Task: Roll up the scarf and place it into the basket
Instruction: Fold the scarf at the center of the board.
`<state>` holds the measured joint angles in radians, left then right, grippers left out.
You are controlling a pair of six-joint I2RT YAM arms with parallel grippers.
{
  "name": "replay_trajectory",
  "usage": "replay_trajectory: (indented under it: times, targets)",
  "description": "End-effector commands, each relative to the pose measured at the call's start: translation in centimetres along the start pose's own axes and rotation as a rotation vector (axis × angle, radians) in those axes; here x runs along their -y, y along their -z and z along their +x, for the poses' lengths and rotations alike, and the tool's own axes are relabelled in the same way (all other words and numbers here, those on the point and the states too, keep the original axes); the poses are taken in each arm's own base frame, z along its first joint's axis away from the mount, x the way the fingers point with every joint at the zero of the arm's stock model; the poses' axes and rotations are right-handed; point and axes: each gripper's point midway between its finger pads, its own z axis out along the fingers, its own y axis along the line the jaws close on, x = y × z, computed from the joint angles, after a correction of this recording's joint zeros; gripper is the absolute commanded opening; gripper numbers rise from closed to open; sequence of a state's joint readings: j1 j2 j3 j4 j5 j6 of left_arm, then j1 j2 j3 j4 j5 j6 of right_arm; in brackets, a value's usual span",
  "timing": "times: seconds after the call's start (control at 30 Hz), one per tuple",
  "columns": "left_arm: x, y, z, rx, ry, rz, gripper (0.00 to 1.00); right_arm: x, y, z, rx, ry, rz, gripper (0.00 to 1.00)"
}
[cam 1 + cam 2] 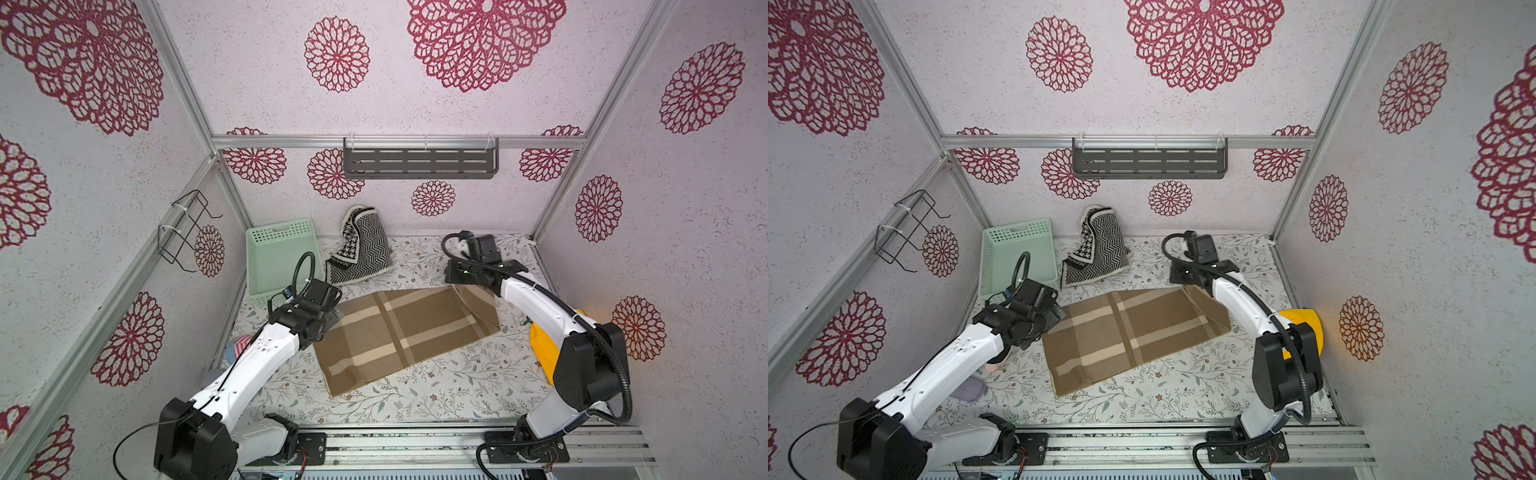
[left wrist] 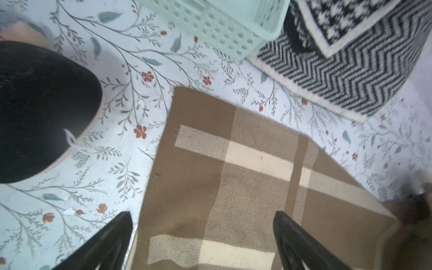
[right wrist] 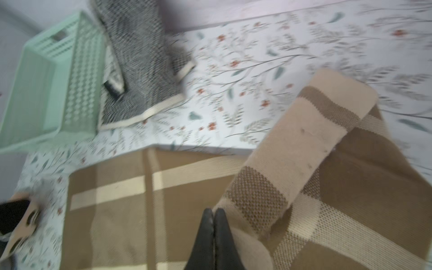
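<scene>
One brown plaid scarf [image 1: 399, 328] lies mostly flat across the middle of the desk [image 1: 415, 399], running from near left to far right. Its right end is raised off the desk and folded back over the rest.

There are two arms. The left arm [image 1: 257, 361] reaches in from the near left and the right arm [image 1: 536, 303] from the near right.

The left pincer [image 2: 202, 214] hangs over the left end of the scarf with its two fingers [image 2: 294, 238] spread wide. One finger is above the cloth and the other is at its edge, and nothing is between them.

The right pincer [image 3: 214, 210] is pressed together, pinching the raised right end of the scarf at the fold. The lifted flap slants away from its tips.

One basket [image 1: 282, 235], pale mint green with perforated walls, stands at the far left of the desk, just beyond the left pincer. It is apart from the scarf, and nothing shows inside it.

Just right of the basket, one black-and-white zigzag cloth [image 1: 365, 249] leans against the back wall. In the left wrist view it touches the basket's corner.

One dark grey slotted shelf [image 1: 419, 164] hangs on the back wall, and one black wire rack [image 1: 185, 232] on the left wall.

Three more things are partly hidden by the arms. One yellow thing [image 1: 540, 349] sits at the right edge, and one striped thing [image 1: 239, 347] and one grey-purple thing sit at the left edge. I cannot tell what any of them is.
</scene>
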<state>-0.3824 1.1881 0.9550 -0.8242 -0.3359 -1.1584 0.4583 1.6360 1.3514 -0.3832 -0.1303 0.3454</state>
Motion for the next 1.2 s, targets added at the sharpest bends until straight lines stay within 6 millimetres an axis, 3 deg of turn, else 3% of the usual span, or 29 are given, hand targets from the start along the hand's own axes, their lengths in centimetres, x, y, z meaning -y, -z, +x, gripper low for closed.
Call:
replay_trajectory:
  times: [0.0,0.17,0.23,0.27,0.33,0.43,0.57,0.73,0.83,0.9,0.97,1.07,1.17]
  targets:
    - [-1.2,0.9,-2.0,0.082,0.073,0.004,0.98,-5.5,-0.5,4.3,-0.105,0.047,-0.061,0.00]
    - [-1.3,1.6,-2.9,0.099,0.081,0.030,0.98,-14.3,-2.4,11.8,-0.301,0.141,-0.228,0.01]
    - [-0.9,1.4,-2.8,0.081,0.065,0.035,0.98,-16.0,-2.3,13.9,-0.361,0.166,-0.254,0.16]
    - [-0.6,1.1,-2.6,0.067,0.053,0.037,0.98,-16.3,-2.1,14.7,-0.382,0.174,-0.259,0.30]
    - [0.3,0.5,-2.1,0.036,0.030,0.053,0.99,-15.9,-1.4,14.8,-0.390,0.172,-0.255,0.40]
    - [2.9,-0.8,-1.1,-0.026,-0.014,0.122,0.89,-13.4,0.3,12.7,-0.327,0.181,-0.155,0.56]
    - [7.8,-2.4,0.4,-0.073,-0.108,0.210,0.81,-7.6,2.3,9.1,-0.205,0.121,0.043,0.58]
    - [16.4,-4.8,1.0,-0.109,-0.280,0.320,0.71,0.6,3.1,7.4,-0.123,-0.060,0.245,0.58]
    - [22.7,-6.5,2.3,-0.127,-0.427,0.385,0.68,5.1,3.5,7.2,-0.080,-0.150,0.340,0.57]
    - [25.7,-9.0,4.5,-0.165,-0.549,0.358,0.67,7.8,3.8,7.5,-0.055,-0.197,0.396,0.57]
    - [28.5,-10.2,5.7,-0.143,-0.656,0.338,0.67,9.7,3.9,8.2,-0.046,-0.237,0.428,0.58]
    - [31.2,-12.3,7.5,-0.139,-0.776,0.306,0.67,12.1,3.8,10.0,-0.058,-0.288,0.462,0.60]
    - [32.4,-14.2,8.8,-0.137,-0.834,0.288,0.69,13.6,3.6,11.9,-0.077,-0.331,0.466,0.66]
